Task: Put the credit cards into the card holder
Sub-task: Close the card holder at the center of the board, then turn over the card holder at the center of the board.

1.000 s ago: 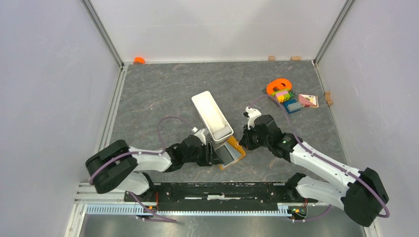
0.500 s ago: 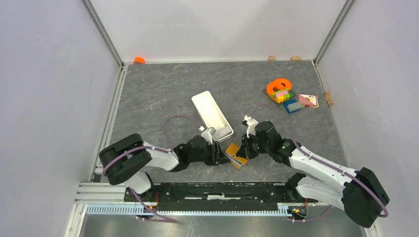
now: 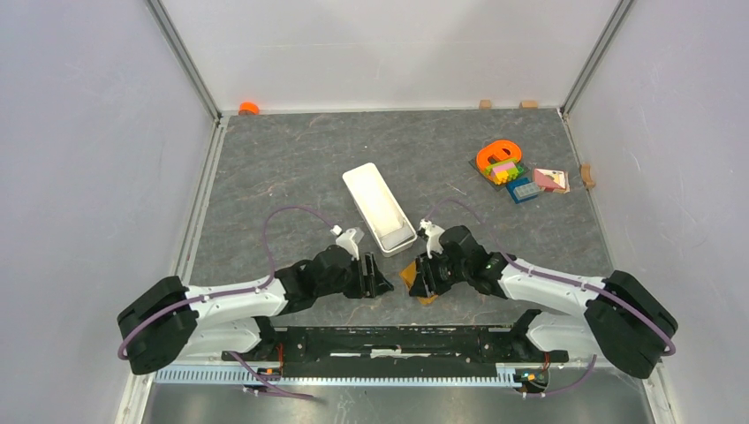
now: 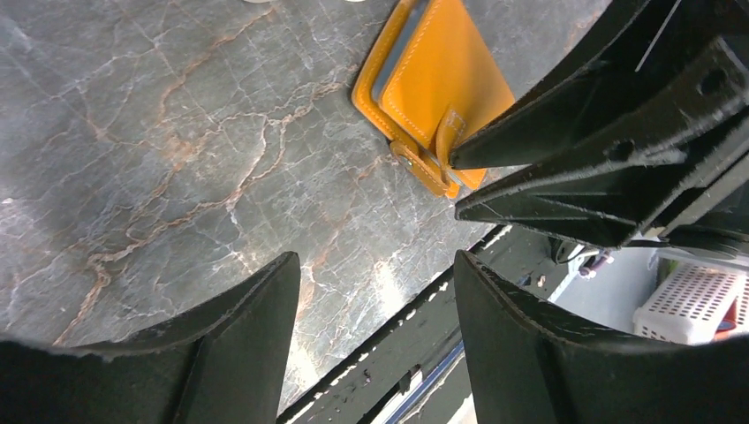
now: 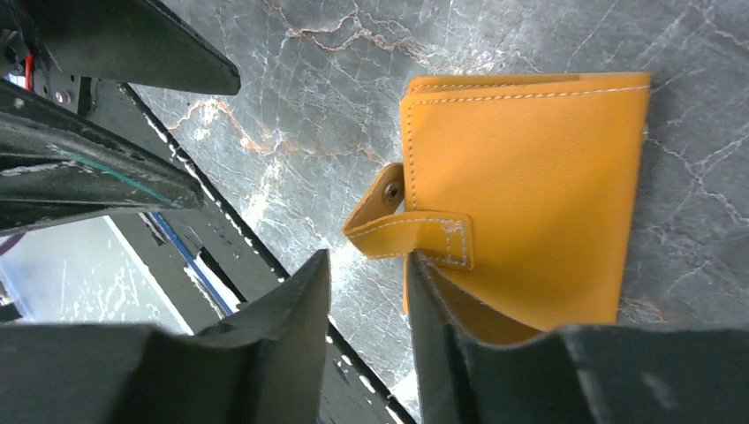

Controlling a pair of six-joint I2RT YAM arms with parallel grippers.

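Folded orange-tan leather card holder [image 5: 521, 194] lies flat on grey marbled table [image 3: 291, 177], between both grippers. Left gripper [image 4: 375, 265]: fingers apart, empty. Right gripper [image 5: 366, 263]: fingers narrowly apart, nothing held, beside snap tab [image 5: 415, 234]. Long white plastic tray [image 3: 360, 170] just beyond.

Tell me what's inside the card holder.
Not visible. The card holder lies folded shut, so only its orange cover, snap tab and a grey inside edge show; the pockets and any cards in them are covered.
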